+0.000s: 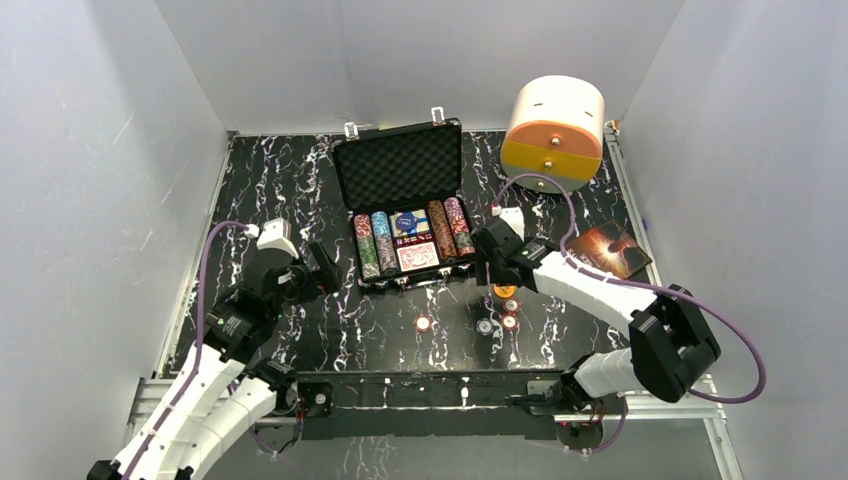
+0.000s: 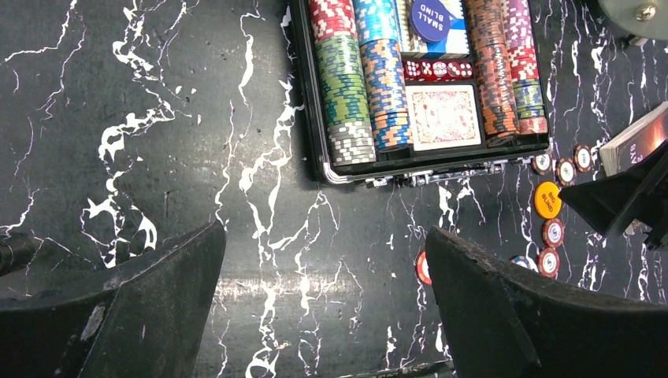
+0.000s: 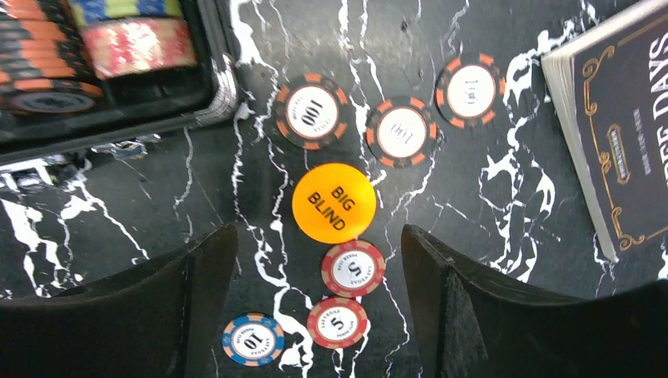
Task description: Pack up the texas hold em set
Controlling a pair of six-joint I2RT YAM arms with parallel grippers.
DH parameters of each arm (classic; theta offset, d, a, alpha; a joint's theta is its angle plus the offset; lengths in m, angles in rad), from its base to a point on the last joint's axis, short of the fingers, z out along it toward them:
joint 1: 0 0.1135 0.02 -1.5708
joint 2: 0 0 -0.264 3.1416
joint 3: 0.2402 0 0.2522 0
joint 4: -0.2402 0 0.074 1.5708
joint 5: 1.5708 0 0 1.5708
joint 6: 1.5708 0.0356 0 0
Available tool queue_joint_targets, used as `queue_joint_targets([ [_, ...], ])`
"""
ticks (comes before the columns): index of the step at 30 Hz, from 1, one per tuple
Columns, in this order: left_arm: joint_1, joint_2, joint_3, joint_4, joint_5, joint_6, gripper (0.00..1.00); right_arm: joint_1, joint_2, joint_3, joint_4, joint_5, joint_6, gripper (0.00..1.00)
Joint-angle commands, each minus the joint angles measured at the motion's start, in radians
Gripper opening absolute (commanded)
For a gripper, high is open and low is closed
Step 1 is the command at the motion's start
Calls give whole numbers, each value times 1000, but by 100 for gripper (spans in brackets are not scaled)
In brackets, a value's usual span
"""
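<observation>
Six loose chips and 1 yellow disc lie flat on the counter, just outside the black case, by its front right corner. The right pincer hangs right over them, spread wide w/ nothing in it. The disc sits btwn its two fingers, a bit ahead of the tips. The left pincer is spread wide and empty too, but off by the case's left side, well apart from this pile. So the right arm is nearer and prob. the one to grab next.
</observation>
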Motion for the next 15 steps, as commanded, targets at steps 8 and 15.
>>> queue_joint_targets([
  [8, -4, -12, -1, 9, -26, 0, 98, -100, -12, -120, 169, -132, 21, 84],
  [15, -4, -14, -7, 11, -27, -6, 98, -124, 35, -140, 189, -156, 14, 78],
])
